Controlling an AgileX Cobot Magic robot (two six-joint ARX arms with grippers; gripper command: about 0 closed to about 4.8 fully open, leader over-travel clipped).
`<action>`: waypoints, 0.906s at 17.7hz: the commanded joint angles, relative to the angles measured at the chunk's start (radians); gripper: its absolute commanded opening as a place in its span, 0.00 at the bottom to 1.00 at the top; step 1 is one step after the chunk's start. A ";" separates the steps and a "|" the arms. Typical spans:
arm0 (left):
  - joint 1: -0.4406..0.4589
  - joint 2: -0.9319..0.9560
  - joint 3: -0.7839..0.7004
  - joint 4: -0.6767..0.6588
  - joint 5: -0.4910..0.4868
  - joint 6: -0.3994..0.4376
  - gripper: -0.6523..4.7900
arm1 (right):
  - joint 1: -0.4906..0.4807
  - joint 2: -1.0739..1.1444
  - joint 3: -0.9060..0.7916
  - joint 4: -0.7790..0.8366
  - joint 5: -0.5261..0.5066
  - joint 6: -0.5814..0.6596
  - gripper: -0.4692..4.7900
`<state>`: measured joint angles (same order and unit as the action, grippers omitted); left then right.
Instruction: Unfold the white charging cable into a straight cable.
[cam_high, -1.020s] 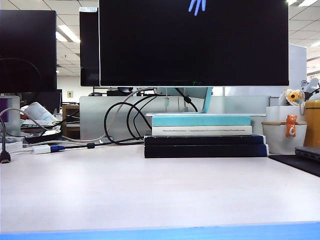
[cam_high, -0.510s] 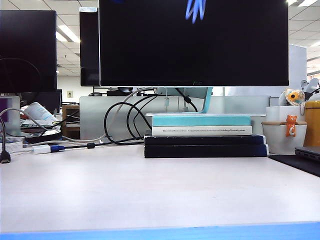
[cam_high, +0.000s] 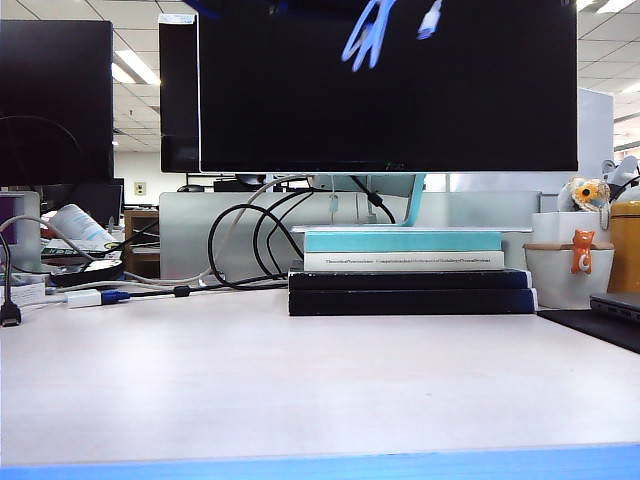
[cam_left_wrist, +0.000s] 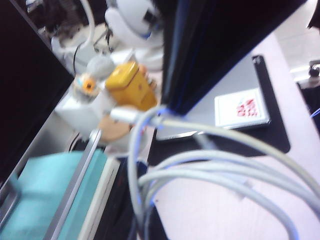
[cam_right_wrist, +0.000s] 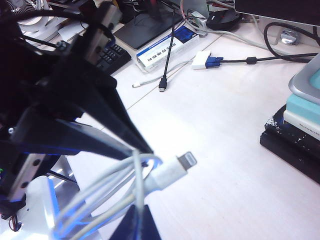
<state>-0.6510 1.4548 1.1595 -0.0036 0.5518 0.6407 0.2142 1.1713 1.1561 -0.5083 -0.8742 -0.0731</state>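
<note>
The near table (cam_high: 300, 390) offers wide passage for either tool; at the back a stack of books (cam_high: 410, 275) blocks the middle, looped black cables (cam_high: 250, 245) crowd its left, a white pot (cam_high: 570, 270) stands right, and a monitor (cam_high: 390, 85) closes overhead

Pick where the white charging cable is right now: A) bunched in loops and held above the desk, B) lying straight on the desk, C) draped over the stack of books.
A: the white charging cable hangs in loops from the shut right end effector, above the desk.
</note>
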 joint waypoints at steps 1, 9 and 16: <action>0.000 -0.005 0.002 -0.007 -0.043 0.006 0.64 | -0.001 -0.008 0.005 0.013 0.004 -0.006 0.09; 0.000 -0.004 0.002 -0.014 -0.059 -0.077 1.00 | -0.001 -0.008 0.005 0.064 -0.056 0.019 0.09; 0.000 0.012 0.002 0.014 -0.172 -0.098 0.16 | -0.003 -0.123 0.007 0.072 -0.268 0.025 0.09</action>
<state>-0.6506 1.4685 1.1591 -0.0002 0.4240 0.5446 0.2123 1.0645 1.1564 -0.4534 -1.1355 -0.0494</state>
